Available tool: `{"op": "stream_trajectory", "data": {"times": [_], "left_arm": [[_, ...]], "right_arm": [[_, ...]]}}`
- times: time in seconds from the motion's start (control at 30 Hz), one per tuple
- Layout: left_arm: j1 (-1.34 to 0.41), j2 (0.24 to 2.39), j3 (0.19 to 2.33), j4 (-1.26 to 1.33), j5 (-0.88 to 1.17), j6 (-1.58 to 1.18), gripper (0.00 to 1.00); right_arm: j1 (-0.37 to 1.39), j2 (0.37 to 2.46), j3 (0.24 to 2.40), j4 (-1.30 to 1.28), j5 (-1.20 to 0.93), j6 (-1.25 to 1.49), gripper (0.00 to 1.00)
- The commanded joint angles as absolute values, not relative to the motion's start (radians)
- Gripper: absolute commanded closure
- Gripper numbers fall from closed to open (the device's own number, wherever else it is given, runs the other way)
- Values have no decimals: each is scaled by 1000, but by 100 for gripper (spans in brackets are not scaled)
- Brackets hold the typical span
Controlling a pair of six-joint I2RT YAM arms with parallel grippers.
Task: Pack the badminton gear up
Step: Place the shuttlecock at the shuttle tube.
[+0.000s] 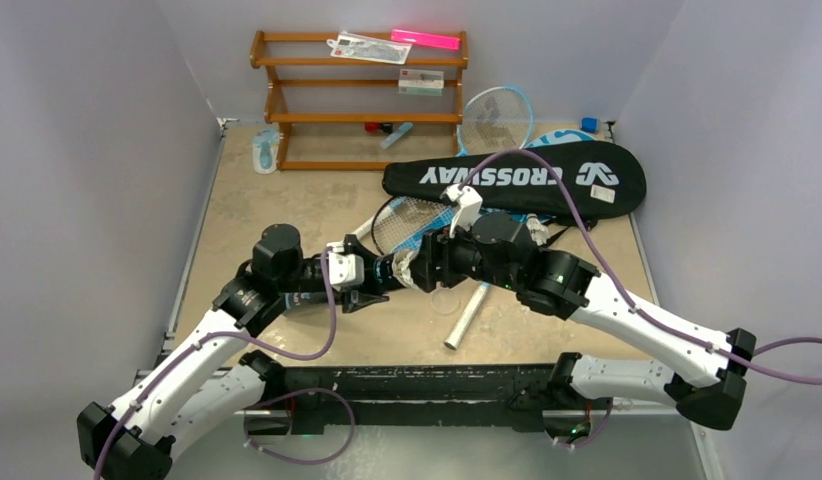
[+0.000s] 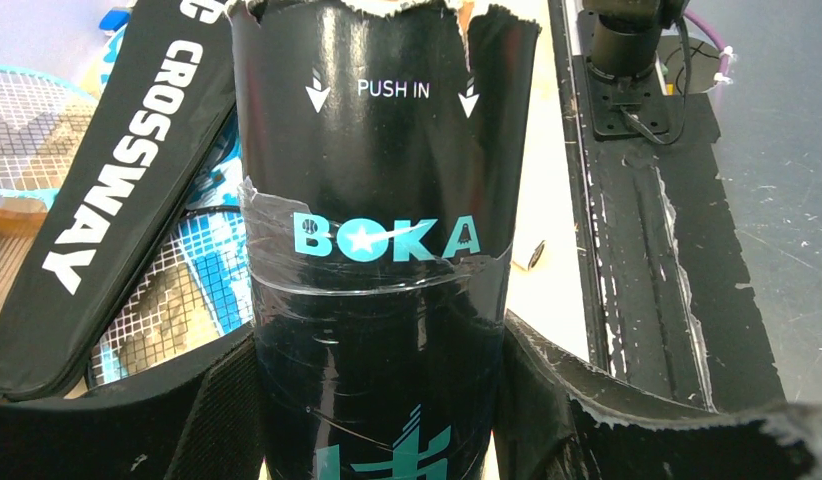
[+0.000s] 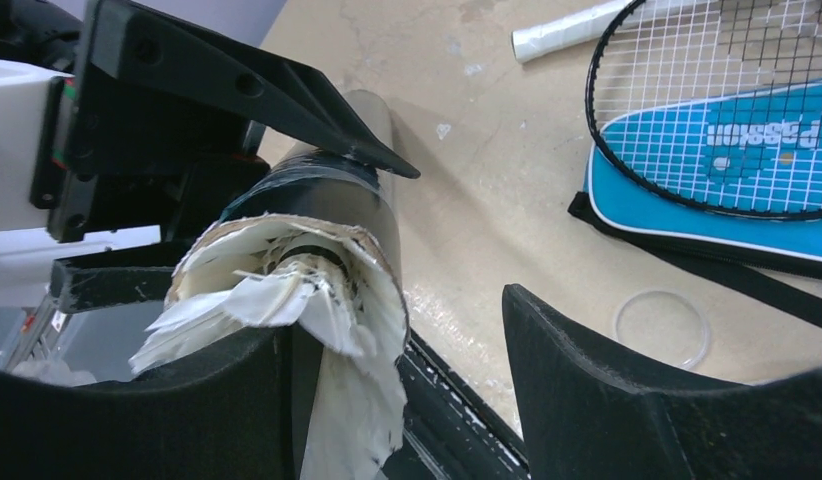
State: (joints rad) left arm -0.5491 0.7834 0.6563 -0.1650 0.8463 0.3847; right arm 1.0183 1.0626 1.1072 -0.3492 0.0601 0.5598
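My left gripper [image 2: 377,400] is shut on the long black "BOKA" tube [image 2: 372,230], one finger on each side of it, and holds it level above the table [image 1: 387,272]. A white feather shuttlecock [image 3: 317,310] sticks out of the tube's torn mouth [image 3: 337,200]. My right gripper [image 3: 397,370] faces that mouth with its jaws open. The feathers brush its left finger and nothing is pinched. The black "CROSSWAY" cover [image 1: 517,178] lies behind. A black racket [image 3: 707,100] rests on the blue cover [image 3: 727,170]. A light-blue racket [image 1: 497,115] leans at the back.
The brown wooden rack [image 1: 357,100] stands at the back with a pink bar [image 1: 427,40] and packets on top. A clear round lid [image 3: 662,328] and a white racket handle [image 1: 469,312] lie on the table near the front. Grey walls close in both sides.
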Motion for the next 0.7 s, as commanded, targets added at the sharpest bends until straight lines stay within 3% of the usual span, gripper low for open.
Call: {"op": "stream_trajectory", "data": {"times": [0.0,0.67], "left_arm": [[-541,780,676,-133,916,400,52],[-541,809,681,-151,1007,407,51]], "right_arm": [[1008,1083,1138,-326,16,544,33],[973,1174,1104,-262,-88,563,33]]}}
